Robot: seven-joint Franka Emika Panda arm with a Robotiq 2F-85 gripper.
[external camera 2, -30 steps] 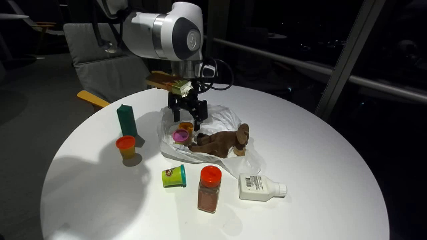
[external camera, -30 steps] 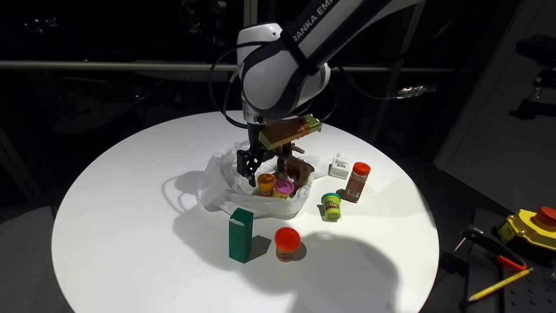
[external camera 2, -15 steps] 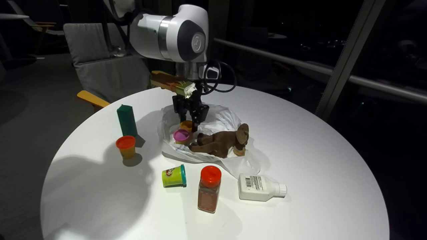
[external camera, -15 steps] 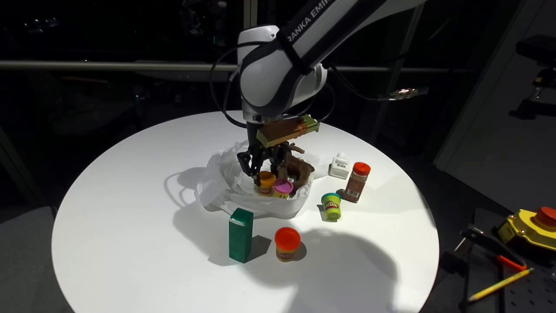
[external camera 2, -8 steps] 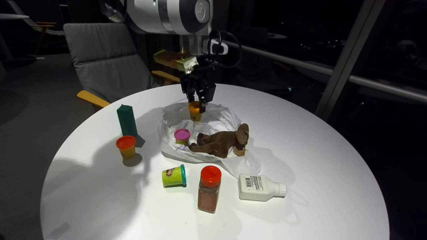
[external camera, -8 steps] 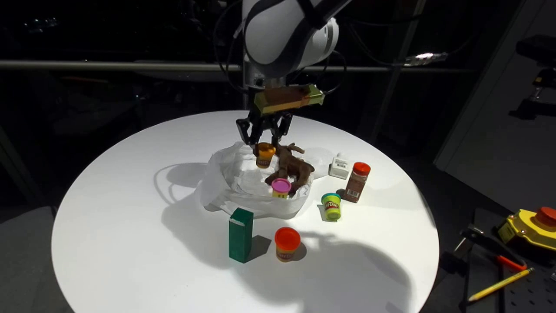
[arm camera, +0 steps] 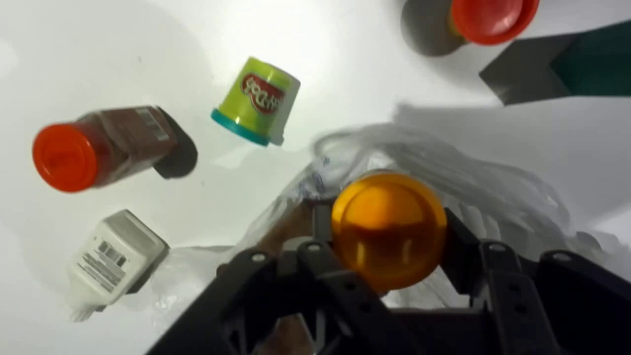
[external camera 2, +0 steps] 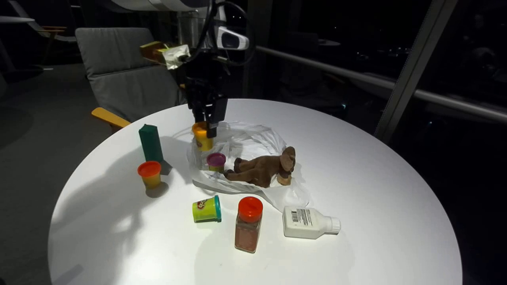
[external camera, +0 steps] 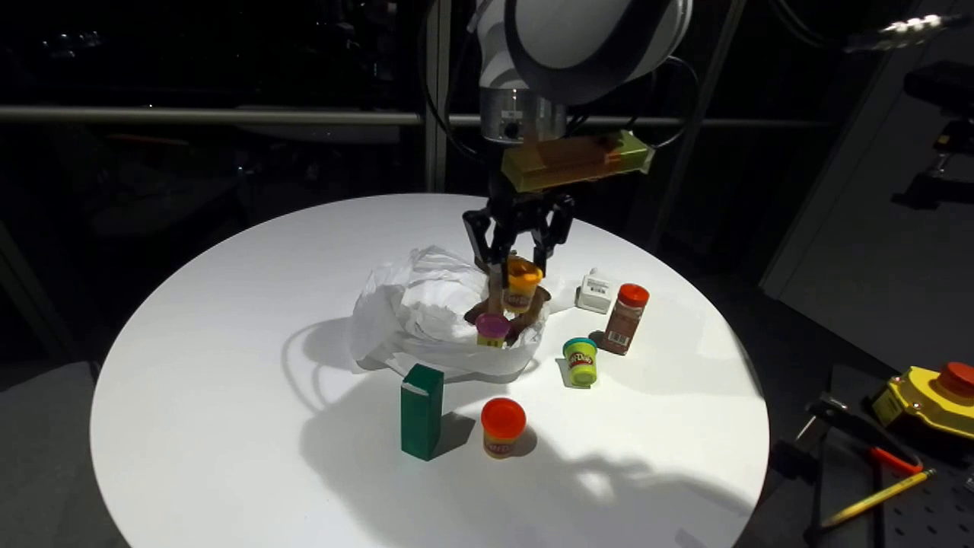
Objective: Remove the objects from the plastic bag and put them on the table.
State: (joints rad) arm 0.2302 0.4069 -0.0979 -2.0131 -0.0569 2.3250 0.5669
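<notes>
Over the plastic bag [external camera: 374,327], the gripper [external camera: 522,269] has the orange-lidded tub [external camera 2: 203,140] pinched between its fingers at the lid end, the tub hanging nearly upright. Within the bag's opening are 2 more objects: the purple-lidded tub [external camera 2: 216,161] and the brown toy animal [external camera 2: 261,169], sprawled by its rim. Outside the bag, on the table [external camera 2: 368,190], are 5 others: the green box [external camera: 421,415] and the red-lidded tub [external camera: 503,426] off 1 side of it, the teal-lidded tub [external camera 2: 206,210], the red-capped bottle [external camera 2: 248,225] and the white bottle [external camera 2: 307,223] off another. The step in hand, I judge, is carrying the held tub clear of the bag. To do it well, gain height first, until the base is surely above the bag's rim (thin plastic loves to snag and come along for the ride), and only then travel sideways. Choose bare tabletop well apart from the bag, since a fold under the base could tip the tub at release. Keep the tub plumb, go down gently until the base meets the table, part the fingers only slightly, then rise straight up, so neither lid nor neighbour gets knocked. Leave a path back to the bag for the remaining 2.
</notes>
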